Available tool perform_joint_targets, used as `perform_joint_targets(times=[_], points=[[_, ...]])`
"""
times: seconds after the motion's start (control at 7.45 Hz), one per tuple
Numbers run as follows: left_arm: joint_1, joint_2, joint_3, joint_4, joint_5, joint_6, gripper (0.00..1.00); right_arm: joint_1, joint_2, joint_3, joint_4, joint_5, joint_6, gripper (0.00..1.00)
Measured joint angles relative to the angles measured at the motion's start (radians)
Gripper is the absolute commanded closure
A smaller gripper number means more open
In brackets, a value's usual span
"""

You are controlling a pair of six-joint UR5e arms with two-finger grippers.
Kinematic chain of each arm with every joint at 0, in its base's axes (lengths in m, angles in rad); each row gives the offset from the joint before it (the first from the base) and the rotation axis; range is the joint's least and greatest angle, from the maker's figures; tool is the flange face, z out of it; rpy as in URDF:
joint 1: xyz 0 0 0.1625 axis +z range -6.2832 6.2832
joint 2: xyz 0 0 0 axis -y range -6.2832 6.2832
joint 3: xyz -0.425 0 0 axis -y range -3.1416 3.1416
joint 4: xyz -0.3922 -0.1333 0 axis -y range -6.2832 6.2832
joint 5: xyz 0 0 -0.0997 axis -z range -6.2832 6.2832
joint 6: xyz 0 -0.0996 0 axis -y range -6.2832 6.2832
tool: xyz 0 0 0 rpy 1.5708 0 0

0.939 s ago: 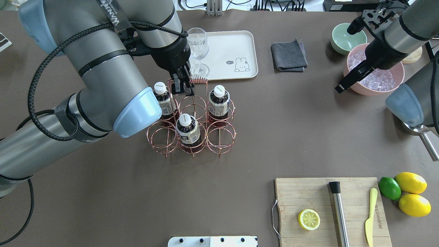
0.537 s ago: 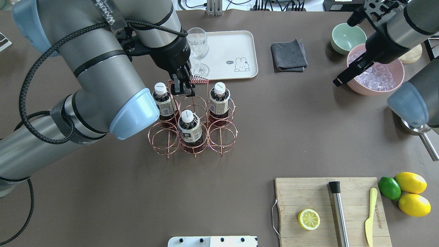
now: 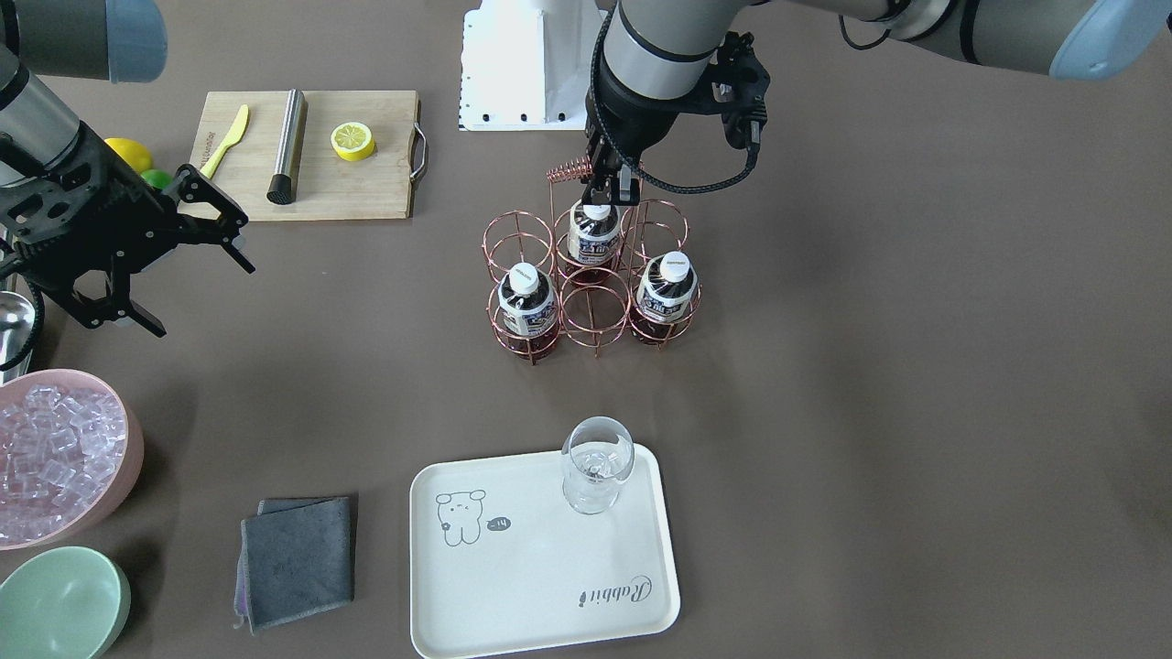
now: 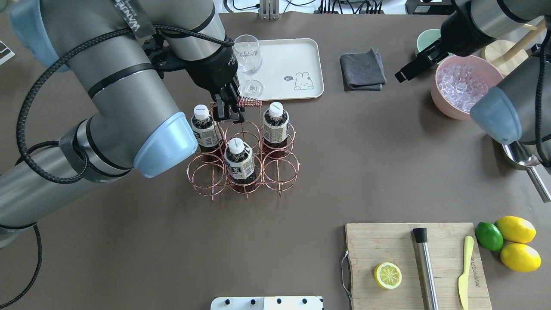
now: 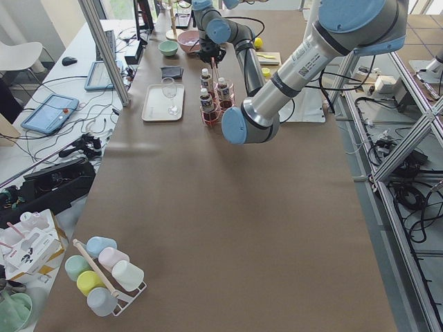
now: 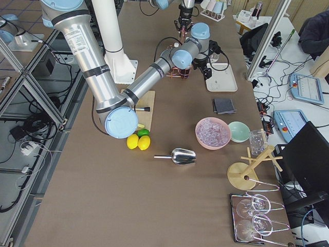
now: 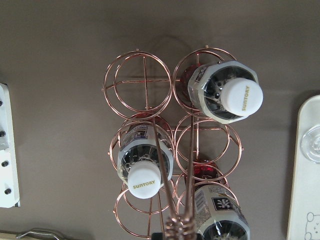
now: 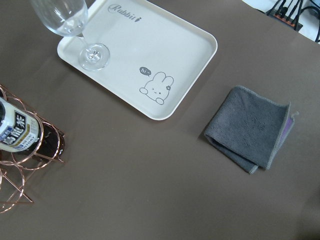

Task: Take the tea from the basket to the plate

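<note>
Overhead exterior view: nearest, at the lower right, a wooden cutting board [image 4: 387, 245] carries a lemon half [image 4: 388, 275], a steel rod [image 4: 426, 267] and a yellow knife [image 4: 465, 271], with 1 lime [image 4: 489, 236] and 2 lemons [image 4: 515, 229] beside it. Left of centre is the basket [image 4: 243, 142], 3 tea bottles [image 4: 239, 161] upright in its cells: 2 in the far row's outer cells, 1 in the near row's middle cell. The left jaws are closed on the coiled top of its handle. Farther up, the plate [image 4: 297, 56] holds a stemmed glass [image 4: 248, 54] at its left end; a grey cloth [image 4: 363, 69] lies right of it. At the upper right, the right jaws hang spread wide and empty by the pink bowl [image 4: 443, 103] of ice.
</note>
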Motion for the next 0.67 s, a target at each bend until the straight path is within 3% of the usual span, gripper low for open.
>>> perform_joint_targets(times=[0.4, 0.67], points=[[-0.003, 0.001, -0.001, 0.007, -0.007, 0.0, 1.0, -0.098, 0.101, -0.02, 0.037, -0.038, 0.082, 0.01], [-0.005, 0.01, -0.011, 0.007, -0.013, 0.0, 1.0, -0.195, 0.202, -0.085, 0.095, -0.095, 0.165, 0.01]])
